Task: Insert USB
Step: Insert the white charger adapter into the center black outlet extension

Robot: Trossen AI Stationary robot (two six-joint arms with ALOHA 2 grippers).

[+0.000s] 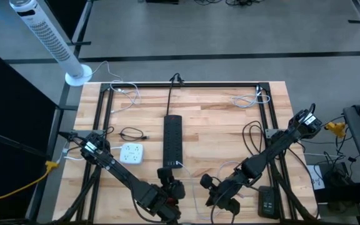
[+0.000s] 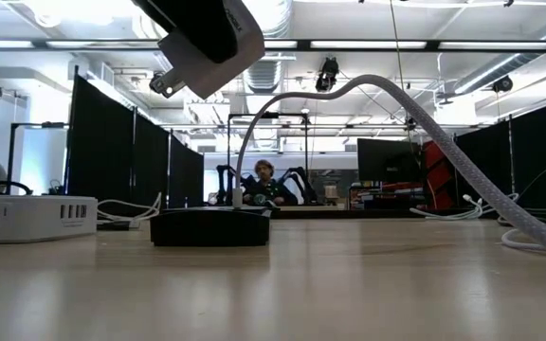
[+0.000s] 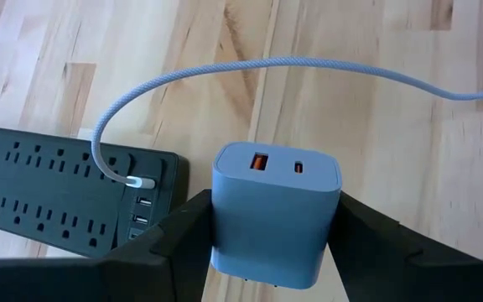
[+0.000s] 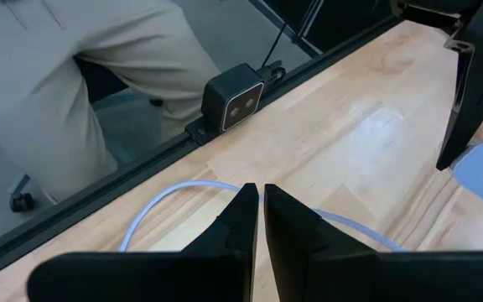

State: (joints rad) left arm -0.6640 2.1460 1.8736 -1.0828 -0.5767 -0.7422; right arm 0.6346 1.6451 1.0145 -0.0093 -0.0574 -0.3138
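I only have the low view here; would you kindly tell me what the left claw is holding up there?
Observer: The left claw is shut on a blue-grey charger block with two USB ports facing outward.
Operator: Thank you. Is the cable already plugged in anywhere?
Observer: One end of the braided cable sits in a USB port of the black power strip.
Operator: And the right claw?
Observer: The right claw is shut, with the cable passing under its tips; whether it grips the cable I cannot tell.
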